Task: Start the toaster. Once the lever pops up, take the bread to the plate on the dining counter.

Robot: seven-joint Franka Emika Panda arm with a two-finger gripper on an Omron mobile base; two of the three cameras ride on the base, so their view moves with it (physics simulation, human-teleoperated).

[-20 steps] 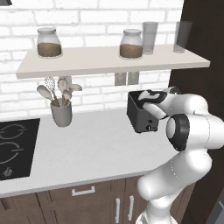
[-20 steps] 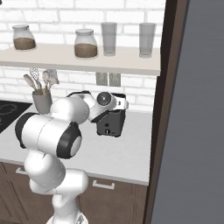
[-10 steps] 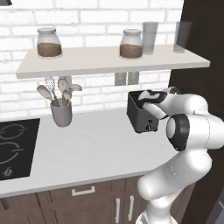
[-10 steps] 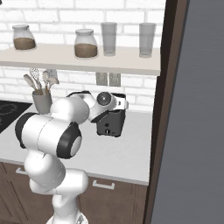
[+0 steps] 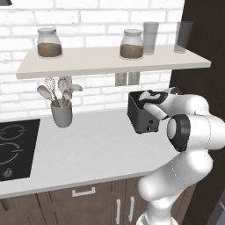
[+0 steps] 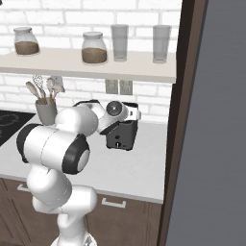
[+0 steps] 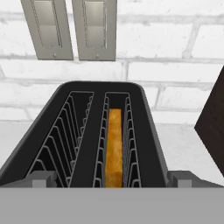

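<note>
The white arm's two-finger gripper [image 7: 112, 178] hangs directly over the small boxy dark grey-black toaster [image 7: 105, 140], and its two dark fingertips [image 7: 41, 178] sit wide apart at the bottom of the hand view, the left one over the left-hand slot, the right one just outside the right long side of the slotted top. Nothing between them: the jaws are spread and holding nothing. That straddle makes sense for a reach down into a slot.

Just ahead of the fingers and slightly to the right of centre, the square slice of tan bread [image 7: 114, 148] stands on edge, sunk deep in the right-hand slot, its golden top edge well below the rim. The left-hand slot shows bare wire guides. Beyond the toaster, past the fingertips, two grey wall switches [image 7: 69, 27] sit on the white brick wall.

From the base cameras the hand [image 5: 151, 100] is perched on the toaster [image 5: 141, 115] at the back of the pale worktop [image 5: 88, 149], under the wooden shelf [image 5: 110, 61]. The narrow front face shows small controls, but the lever is too tiny to read, so I cannot say whether it is down or up. With the bread sitting that low, my guess is toasting is under way and the arm is waiting, poised for the grab.
</note>
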